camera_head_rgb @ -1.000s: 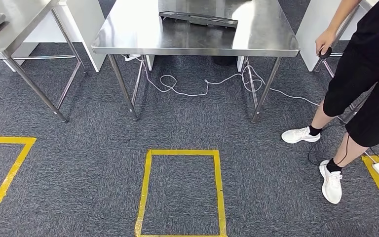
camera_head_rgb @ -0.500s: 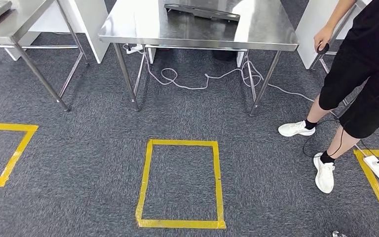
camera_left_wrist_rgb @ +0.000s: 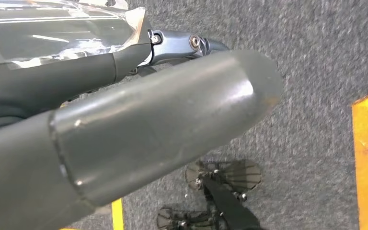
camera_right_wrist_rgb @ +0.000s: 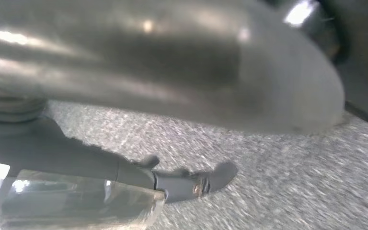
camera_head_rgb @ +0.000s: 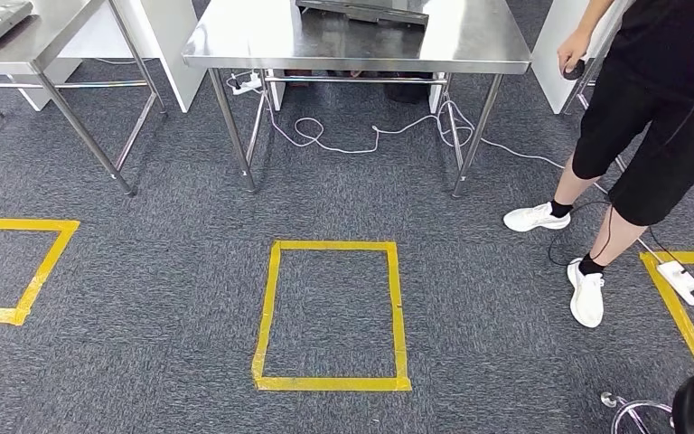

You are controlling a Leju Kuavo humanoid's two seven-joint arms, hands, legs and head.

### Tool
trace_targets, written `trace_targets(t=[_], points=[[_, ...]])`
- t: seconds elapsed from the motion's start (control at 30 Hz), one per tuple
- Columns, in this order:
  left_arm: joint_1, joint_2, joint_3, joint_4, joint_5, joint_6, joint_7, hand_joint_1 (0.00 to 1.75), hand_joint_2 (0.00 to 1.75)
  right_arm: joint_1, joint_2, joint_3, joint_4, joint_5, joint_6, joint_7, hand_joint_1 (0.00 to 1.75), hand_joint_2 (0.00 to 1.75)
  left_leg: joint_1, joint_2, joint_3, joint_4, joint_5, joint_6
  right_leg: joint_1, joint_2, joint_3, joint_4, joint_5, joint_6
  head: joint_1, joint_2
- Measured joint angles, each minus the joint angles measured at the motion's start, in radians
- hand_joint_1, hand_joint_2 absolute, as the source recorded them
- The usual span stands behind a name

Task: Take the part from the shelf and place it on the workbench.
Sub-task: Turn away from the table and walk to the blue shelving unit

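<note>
A long, flat dark part [camera_head_rgb: 361,11] lies on the steel workbench [camera_head_rgb: 235,41] at the far middle of the head view, cut off by the picture's edge. My left hand [camera_left_wrist_rgb: 124,129] hangs over grey carpet, its thick grey thumb and a dark finger [camera_left_wrist_rgb: 182,44] stretched out with nothing between them. My right hand [camera_right_wrist_rgb: 172,72] also hangs above the carpet, blurred, its thumb and a dark finger [camera_right_wrist_rgb: 191,182] extended and holding nothing.
A person [camera_head_rgb: 651,108] in black stands at the right, holding a small dark object [camera_head_rgb: 574,68]. White cables [camera_head_rgb: 352,140] run under the workbench, and a power strip [camera_head_rgb: 684,282] lies by the person's feet. A second steel table [camera_head_rgb: 45,41] stands at the left. Yellow tape squares [camera_head_rgb: 332,312] mark the carpet.
The camera has moved: the whole scene slid up the picture, and the middle tape square now shows whole. The person kept their feet in place. A dark rounded thing entered at bottom right.
</note>
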Motion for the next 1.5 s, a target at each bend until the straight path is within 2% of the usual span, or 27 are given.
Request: trace_targets(t=[0.1,0.13,0.17,0.2,0.27,0.33,0.43,0.5,0.6,0.67,0.7,0.73,0.8,0.87,0.93,0.97,1.03,1.1,1.13,1.17,1.2,1.23,1.3,1.37,1.4,1.47,1.5], points=[[0.001,-0.001,0.000,0.000,0.000,0.000,0.003,0.00,0.00,0.001,0.001,0.000,0.000,0.001,0.004,0.003,0.00,0.00,0.008,-0.004,-0.042,0.164,-0.130,-0.016,0.004,-0.007,-0.017,0.002,0.018,-0.021,-0.001,0.000],[0.001,-0.001,0.000,0.000,0.000,0.001,0.005,0.00,0.00,0.001,0.001,0.001,0.001,0.002,0.006,0.004,0.00,0.00,0.010,-0.004,-0.050,0.215,-0.149,-0.020,0.005,-0.008,-0.025,0.004,0.023,-0.021,-0.002,0.000],[0.001,-0.001,0.000,0.000,0.000,0.002,0.008,0.00,0.00,0.001,0.001,0.001,0.001,0.003,0.008,0.004,0.00,0.00,0.013,-0.004,-0.044,0.236,-0.145,-0.023,0.005,-0.009,-0.032,0.007,0.027,-0.020,-0.002,0.000],[0.001,-0.001,0.000,0.000,0.000,0.004,0.011,0.00,0.00,0.002,0.002,0.003,0.001,0.005,0.010,0.005,0.00,0.00,0.017,-0.004,-0.020,0.220,-0.127,-0.025,0.005,-0.009,-0.040,0.012,0.029,-0.019,-0.002,0.000],[0.000,-0.001,0.000,0.000,0.000,0.008,0.017,0.00,0.00,0.001,0.003,0.005,0.001,0.009,0.012,0.005,0.00,0.00,0.025,-0.009,0.069,0.101,-0.089,-0.028,0.004,-0.008,-0.051,0.023,0.032,-0.016,-0.002,0.000],[0.000,-0.001,0.000,0.001,0.000,0.012,0.020,0.00,0.00,-0.002,0.004,0.007,0.001,0.011,0.012,0.005,0.00,0.00,0.026,-0.025,0.134,-0.002,-0.081,-0.026,0.006,-0.004,-0.064,0.033,0.036,-0.007,-0.002,0.000],[0.003,-0.002,0.000,0.001,0.000,0.015,0.020,0.00,0.00,-0.006,0.005,0.007,0.001,0.012,0.011,0.005,0.00,0.00,0.018,-0.024,0.136,-0.029,-0.081,-0.009,0.009,0.007,-0.082,0.037,0.044,0.015,-0.001,0.000],[0.001,-0.003,0.000,0.001,-0.002,0.017,0.019,0.00,0.00,-0.006,0.004,0.007,0.001,0.012,0.011,0.005,0.00,0.00,0.016,-0.010,0.126,-0.037,-0.071,0.009,0.008,0.010,-0.105,0.070,0.025,0.019,0.001,0.000],[0.000,-0.004,0.000,0.001,-0.007,0.019,0.018,0.00,0.00,-0.004,0.003,0.007,0.001,0.012,0.011,0.008,0.00,0.00,0.011,0.014,0.109,-0.040,-0.060,0.028,0.006,0.010,-0.193,0.243,-0.061,0.008,0.004,0.000],[0.000,-0.004,0.000,0.001,-0.010,0.021,0.019,0.00,0.00,-0.001,0.004,0.007,0.001,0.012,0.010,0.009,0.00,0.00,0.007,0.031,0.102,-0.040,-0.057,0.033,0.006,0.010,-0.233,0.331,-0.086,0.012,0.004,0.000],[0.000,-0.004,0.000,0.001,-0.010,0.021,0.021,0.00,0.00,-0.001,0.004,0.007,0.001,0.012,0.010,0.010,0.00,0.00,0.006,0.040,0.100,-0.040,-0.056,0.034,0.006,0.009,-0.224,0.320,-0.075,0.020,0.004,0.000],[0.000,-0.004,0.000,0.001,-0.011,0.021,0.022,0.00,0.00,0.000,0.004,0.007,0.001,0.012,0.008,0.011,0.00,0.00,0.005,0.049,0.101,-0.040,-0.055,0.033,0.006,0.005,-0.195,0.271,-0.051,0.028,0.004,0.000],[0.000,-0.005,0.000,0.001,-0.012,0.021,0.026,0.00,0.00,-0.001,0.004,0.007,0.001,0.012,0.005,0.012,0.00,0.00,0.001,0.066,0.104,-0.037,-0.056,0.029,0.008,-0.029,-0.120,0.128,0.003,0.038,0.005,0.000],[0.000,-0.005,0.000,0.001,-0.012,0.022,0.028,0.00,0.00,-0.002,0.004,0.007,0.001,0.012,0.003,0.012,0.00,0.00,-0.007,0.082,0.105,-0.033,-0.057,0.022,0.011,-0.054,-0.086,0.050,0.031,0.030,0.004,0.000],[-0.002,-0.004,0.000,0.001,-0.012,0.023,0.029,0.00,0.00,-0.001,0.005,0.007,0.002,0.012,0.002,0.012,0.00,0.00,-0.010,0.099,0.106,-0.029,-0.059,0.016,0.008,-0.041,-0.089,0.042,0.039,0.019,0.000,0.000],[-0.003,-0.004,0.000,0.001,-0.012,0.023,0.029,0.00,0.00,0.000,0.006,0.007,0.002,0.012,0.002,0.012,0.00,0.00,-0.006,0.097,0.105,-0.023,-0.064,0.012,0.003,-0.032,-0.090,0.043,0.042,0.014,-0.001,0.000],[-0.003,-0.005,0.000,0.001,-0.012,0.023,0.030,0.00,0.00,0.002,0.007,0.007,0.002,0.012,0.002,0.013,0.00,0.00,0.002,0.058,0.086,0.025,-0.105,0.001,-0.001,-0.015,-0.090,0.043,0.049,0.003,-0.002,0.000],[-0.001,-0.005,0.000,0.002,-0.012,0.023,0.030,0.00,0.00,0.000,0.008,0.007,0.002,0.012,0.001,0.013,0.00,0.00,0.006,0.009,0.038,0.140,-0.176,-0.009,-0.001,0.003,-0.093,0.043,0.056,-0.007,-0.003,0.000],[0.000,-0.005,0.000,0.002,-0.012,0.023,0.030,0.00,0.00,0.000,0.008,0.007,0.002,0.012,0.001,0.013,0.00,0.00,0.006,0.000,0.013,0.202,-0.203,-0.011,-0.001,0.014,-0.095,0.044,0.058,-0.009,-0.003,0.000],[0.001,-0.005,0.000,0.002,-0.011,0.024,0.031,0.00,0.00,0.001,0.009,0.007,0.003,0.013,0.001,0.013,0.00,0.00,0.006,-0.004,-0.004,0.243,-0.211,-0.011,0.000,0.026,-0.097,0.044,0.059,-0.010,-0.003,0.000],[0.001,-0.005,0.000,0.002,-0.011,0.024,0.032,0.00,0.00,0.002,0.009,0.007,0.003,0.013,0.000,0.013,0.00,0.00,0.008,-0.005,-0.006,0.249,-0.200,-0.011,0.000,0.038,-0.096,0.044,0.060,-0.011,-0.003,0.000],[0.001,-0.005,0.000,0.002,-0.011,0.024,0.032,0.00,0.00,0.002,0.009,0.007,0.003,0.013,-0.001,0.013,0.00,0.00,0.010,-0.010,0.008,0.219,-0.170,-0.010,-0.001,0.050,-0.095,0.045,0.060,-0.010,-0.003,0.000],[0.002,-0.005,0.000,0.002,-0.010,0.026,0.033,0.00,0.00,0.000,0.011,0.007,0.004,0.015,-0.004,0.013,0.00,0.00,0.018,-0.050,0.063,0.097,-0.100,-0.009,0.001,0.076,-0.096,0.049,0.059,-0.009,-0.003,0.000],[0.003,-0.005,0.000,0.002,-0.010,0.028,0.034,0.00,0.00,-0.004,0.012,0.007,0.004,0.016,-0.006,0.013,0.00,0.00,0.023,-0.090,0.099,0.008,-0.075,-0.009,0.005,0.100,-0.108,0.056,0.061,0.001,-0.003,0.000],[0.002,-0.005,0.000,0.002,-0.010,0.029,0.035,0.00,0.00,-0.005,0.012,0.007,0.004,0.017,-0.006,0.013,0.00,0.00,0.021,-0.095,0.102,-0.004,-0.078,-0.007,0.005,0.111,-0.117,0.058,0.064,0.009,-0.002,0.000],[0.000,-0.006,0.000,0.002,-0.010,0.031,0.036,0.00,0.00,-0.003,0.012,0.007,0.004,0.017,-0.007,0.014,0.00,0.00,0.017,-0.073,0.100,-0.011,-0.075,0.003,0.002,0.126,-0.133,0.060,0.069,0.024,-0.002,0.000],[-0.002,-0.007,0.000,0.002,-0.009,0.032,0.036,0.00,0.00,-0.001,0.012,0.007,0.005,0.017,-0.007,0.014,0.00,0.00,0.016,-0.061,0.099,-0.015,-0.071,0.010,0.003,0.113,-0.143,0.071,0.062,0.027,-0.001,0.000]])
